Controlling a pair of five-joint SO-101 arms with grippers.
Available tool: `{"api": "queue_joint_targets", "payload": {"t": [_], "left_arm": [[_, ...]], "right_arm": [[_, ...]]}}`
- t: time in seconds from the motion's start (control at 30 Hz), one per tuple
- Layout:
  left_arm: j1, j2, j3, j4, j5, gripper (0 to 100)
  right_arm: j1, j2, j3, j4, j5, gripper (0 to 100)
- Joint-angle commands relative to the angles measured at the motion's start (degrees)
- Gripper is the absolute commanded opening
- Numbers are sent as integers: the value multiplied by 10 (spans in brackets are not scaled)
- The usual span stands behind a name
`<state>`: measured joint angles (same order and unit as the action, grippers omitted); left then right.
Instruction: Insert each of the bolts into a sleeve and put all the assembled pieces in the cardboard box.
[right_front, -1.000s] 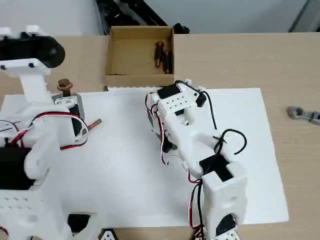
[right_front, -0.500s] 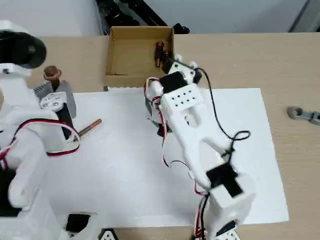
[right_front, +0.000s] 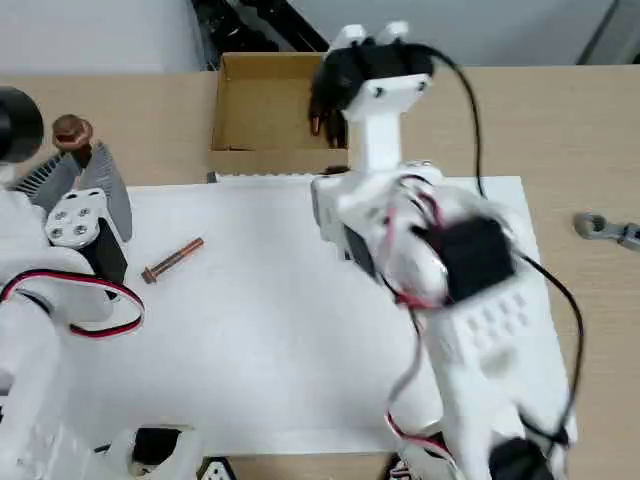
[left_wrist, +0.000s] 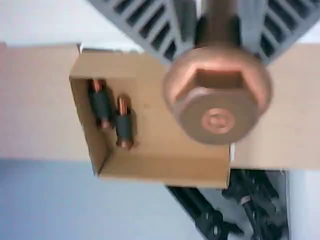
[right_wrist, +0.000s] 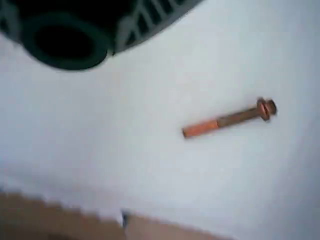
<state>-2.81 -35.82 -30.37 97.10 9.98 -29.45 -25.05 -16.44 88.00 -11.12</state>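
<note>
My left gripper (right_front: 78, 165) is at the table's far left, shut on a copper bolt (right_front: 72, 131) that stands head up between its grey fingers (left_wrist: 150, 20). The bolt's hex head (left_wrist: 217, 97) looms large in the left wrist view. My right gripper (right_front: 335, 215) hangs over the white sheet's far edge and is shut on a black sleeve (right_wrist: 65, 42). A loose bolt (right_front: 172, 260) lies on the sheet, and the same bolt (right_wrist: 230, 119) lies beyond the sleeve. The cardboard box (right_front: 262, 105) holds two assembled pieces (left_wrist: 112, 117), partly hidden by the right arm in the high view.
A white sheet (right_front: 250, 350) covers the middle of the wooden table. A metal fitting (right_front: 600, 228) lies at the right edge. Dark equipment (right_front: 250, 25) sits behind the box. The raised right arm stretches from the near edge up to the box.
The left gripper carried its bolt farther left and back. The right arm rose and straightened, so its wrist now stands over the box's right side.
</note>
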Motion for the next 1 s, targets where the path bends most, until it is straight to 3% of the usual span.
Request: {"api": "queue_joint_targets", "payload": {"t": [0.0, 0.23, 0.4, 0.7, 0.97], "left_arm": [[-2, -2, -14, -41, -4, 6], [42, -6, 81, -109, -2, 6], [92, -6, 124, -153, -2, 6], [109, -4, 149, -200, 0, 6], [200, -2, 150, -222, 0, 6]], "right_arm": [[-2, -65, -24, -19, 40, 9], [0, -149, 4, -15, 45, 9], [1, -267, 158, -47, 45, 9], [1, -608, 601, -305, 46, 5], [-3, -785, 900, -511, 76, 4]]}}
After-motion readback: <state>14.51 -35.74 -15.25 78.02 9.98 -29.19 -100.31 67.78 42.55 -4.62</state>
